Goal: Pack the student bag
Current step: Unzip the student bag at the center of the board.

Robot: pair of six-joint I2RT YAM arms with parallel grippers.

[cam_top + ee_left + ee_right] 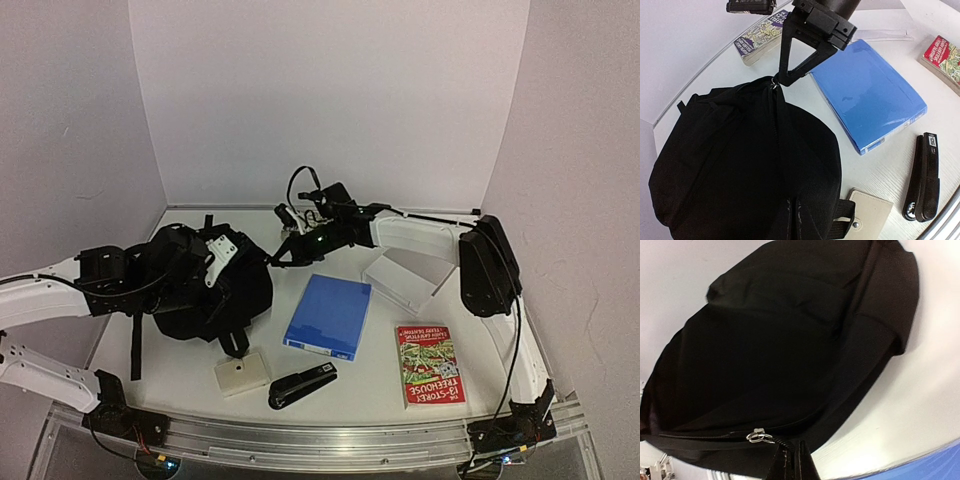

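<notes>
The student bag is a large black backpack lying at the table's left, and it fills the left wrist view and the right wrist view. My left gripper is at the bag's front, near its middle, its fingers shut together on a fold of the black fabric. From the right, my right gripper reaches the bag's upper right edge. Its jaws are shut on the black cord of the zipper pull beside the silver ring. The same grip shows in the left wrist view, with the right gripper at the bag's top.
A blue folder lies just right of the bag, with a pale book behind it and a red book at the front right. A black stapler and a beige wallet lie near the front edge. White walls enclose the table.
</notes>
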